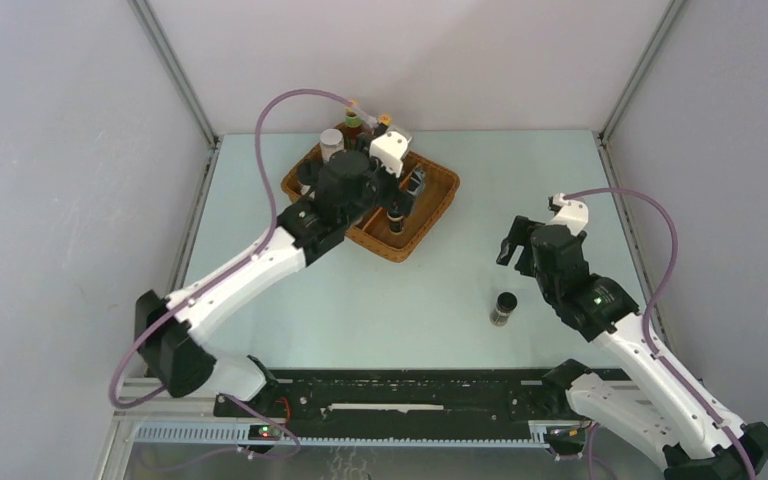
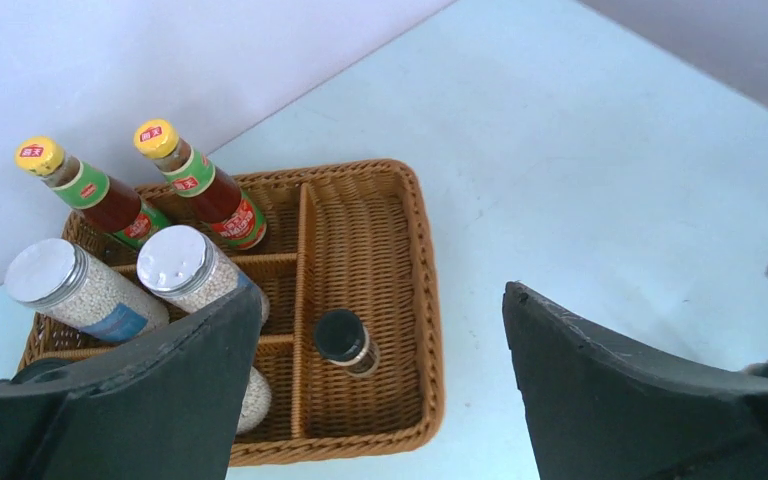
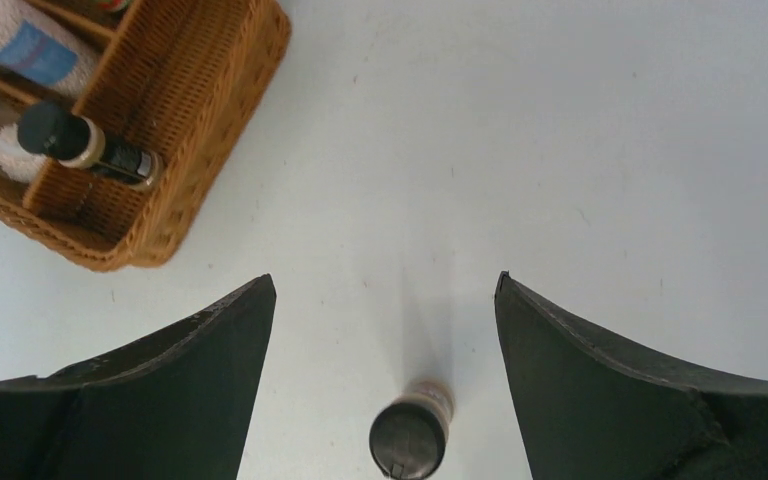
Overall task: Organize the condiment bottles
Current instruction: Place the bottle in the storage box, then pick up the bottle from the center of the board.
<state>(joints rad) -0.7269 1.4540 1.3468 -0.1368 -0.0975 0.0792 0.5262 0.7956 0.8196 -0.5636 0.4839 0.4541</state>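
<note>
Your right claw (image 3: pixel 385 280) hangs wide open with nothing in it. The black-capped bottle (image 3: pixel 407 435) stands on the desk (image 3: pixel 560 150) below it, lined up with the gap but set back toward the palm rather than under the fingertips. Drop straight down from here and I judge the palm may meet the cap before the fingers reach the body. The bottle is slim and upright, so a knock or an off-centre squeeze would likely tip it and let it roll away.

Your left claw (image 2: pixel 380 300) is also spread wide and empty, over the wicker tray (image 2: pixel 425 300). A dark-capped vial (image 2: pixel 345 338) stands well beneath the gap, alone in the long compartment with nothing to brace it. The two silver-lidded jars (image 2: pixel 185 270) stand well below the claw's left finger, and the two sauce bottles (image 2: pixel 205 185) are just beyond them. Pull that claw out sideways instead of upward and the left finger would still clear the jars and the vial. Even with the fingers this wide, the right one would also clear the tray's rim.
</note>
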